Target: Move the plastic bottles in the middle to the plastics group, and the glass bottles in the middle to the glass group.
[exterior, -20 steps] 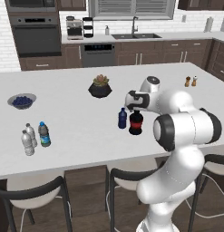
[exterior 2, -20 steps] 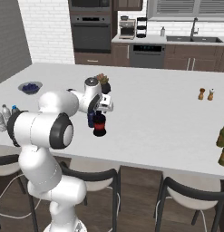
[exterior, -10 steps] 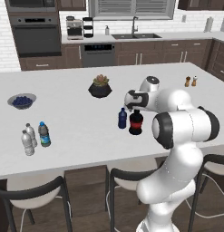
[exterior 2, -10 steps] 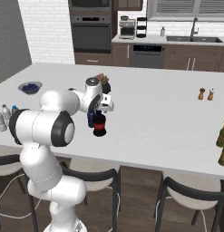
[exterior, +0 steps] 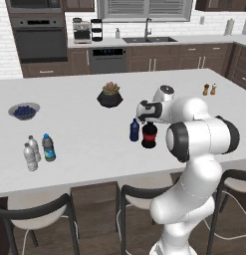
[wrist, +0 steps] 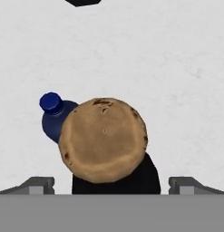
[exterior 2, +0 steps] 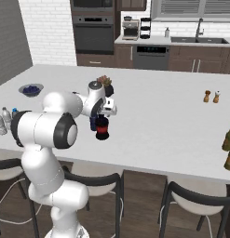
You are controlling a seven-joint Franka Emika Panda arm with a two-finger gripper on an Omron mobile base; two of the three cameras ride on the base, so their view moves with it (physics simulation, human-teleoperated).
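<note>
- We hold the gripper (wrist: 111,183) directly above the glass bottle (exterior: 149,135), fingers spread wide, one on each side of its brown cork-like top (wrist: 103,139) — nothing is gripped yet.
- The glass bottle stands upright mid-counter (exterior: 84,124), just beside the dark blue plastic bottle (exterior: 134,130).
- The blue-labelled plastic bottle (exterior: 48,148) stands by the plastics group (exterior: 30,154) at the counter's left.
- We judge a straight descent is planned — the neighbouring bottle could be nudged.

counter (exterior: 84,149) — glass bottle (exterior: 149,136) mid | slim bottle (exterior: 134,130) just left — gripper (exterior: 146,119) above
</note>
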